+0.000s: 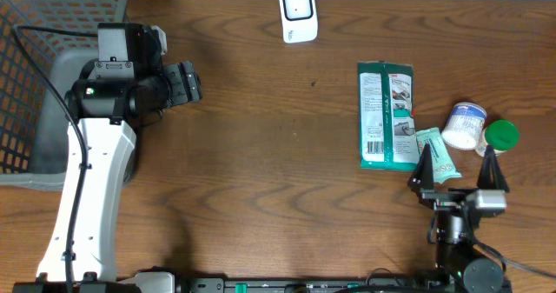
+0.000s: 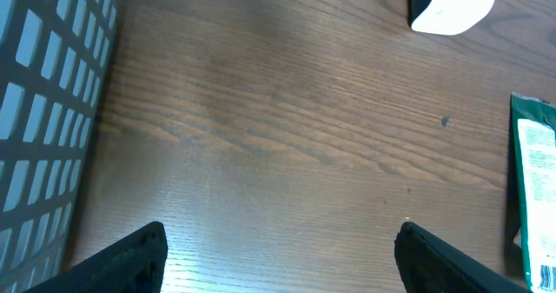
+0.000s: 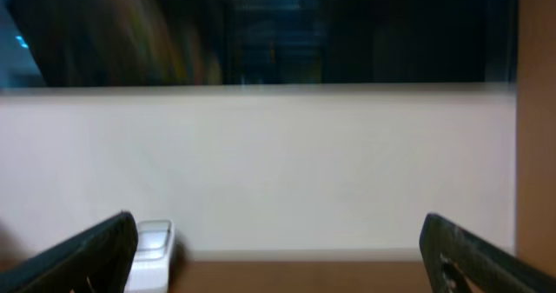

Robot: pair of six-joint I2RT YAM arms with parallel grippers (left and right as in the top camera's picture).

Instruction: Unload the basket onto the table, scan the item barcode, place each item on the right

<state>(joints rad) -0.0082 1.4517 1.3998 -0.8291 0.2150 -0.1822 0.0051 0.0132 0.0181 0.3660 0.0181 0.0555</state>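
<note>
A green flat packet [image 1: 387, 115] with a white barcode label lies on the table, right of centre; its edge shows in the left wrist view [image 2: 534, 189]. A white scanner [image 1: 298, 13] stands at the back edge, also seen as the scanner [image 2: 452, 2] and the scanner [image 3: 152, 249]. My left gripper [image 1: 191, 84] [image 2: 282, 263] hovers open over bare wood at the left, far from the packet. My right gripper [image 1: 457, 163] [image 3: 287, 258] is open and empty at the front right, raised and facing the back wall, just near of a small teal sachet [image 1: 434, 154].
A grey mesh basket [image 1: 35, 84] [image 2: 43, 110] fills the left side behind the left arm. A white jar [image 1: 465, 123] and a green cap [image 1: 501, 135] lie right of the packet. A pale wall [image 3: 278, 154] rises beyond the table's back edge.
</note>
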